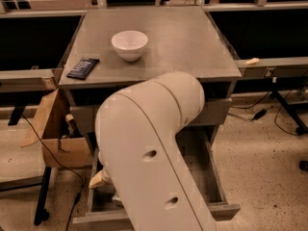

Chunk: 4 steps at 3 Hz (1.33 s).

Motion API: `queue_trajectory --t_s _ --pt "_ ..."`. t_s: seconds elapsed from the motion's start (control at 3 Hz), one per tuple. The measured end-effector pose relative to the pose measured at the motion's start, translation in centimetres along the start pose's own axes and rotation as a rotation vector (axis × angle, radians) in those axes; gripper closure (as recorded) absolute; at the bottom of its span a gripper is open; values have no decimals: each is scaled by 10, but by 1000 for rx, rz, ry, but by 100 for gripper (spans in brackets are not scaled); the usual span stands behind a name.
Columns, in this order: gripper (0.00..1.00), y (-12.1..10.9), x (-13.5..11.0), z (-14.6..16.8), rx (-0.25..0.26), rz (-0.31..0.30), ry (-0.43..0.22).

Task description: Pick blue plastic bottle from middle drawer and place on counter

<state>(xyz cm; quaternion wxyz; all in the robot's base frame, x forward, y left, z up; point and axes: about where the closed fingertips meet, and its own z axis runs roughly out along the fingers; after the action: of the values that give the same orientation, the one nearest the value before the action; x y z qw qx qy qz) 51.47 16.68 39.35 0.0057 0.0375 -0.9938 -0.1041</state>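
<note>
The counter (192, 37) is a grey speckled top at the centre of the camera view. Below it the middle drawer (214, 182) stands pulled open toward me. My large cream arm (149, 148) reaches down over the drawer and covers most of its inside. Only a small pale part of my gripper (99, 178) shows, low in the drawer's left side behind the arm. The blue plastic bottle is hidden; I cannot tell whether the gripper holds it.
A white bowl (129, 43) stands on the counter's back left. A flat dark object (83, 67) lies near the counter's left edge. An open cardboard box (53, 129) stands to the left of the cabinet. Cables (255, 114) lie on the floor at the right.
</note>
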Motion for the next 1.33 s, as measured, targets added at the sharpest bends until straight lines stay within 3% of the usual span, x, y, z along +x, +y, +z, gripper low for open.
queue_trajectory --t_s 0.33,0.67,1.33 --pt "0 -15 -26 6 -4 60 8" --pt "0 -36 -41 -1 -39 116 1" --pt "0 -76 -45 -22 -99 195 -24"
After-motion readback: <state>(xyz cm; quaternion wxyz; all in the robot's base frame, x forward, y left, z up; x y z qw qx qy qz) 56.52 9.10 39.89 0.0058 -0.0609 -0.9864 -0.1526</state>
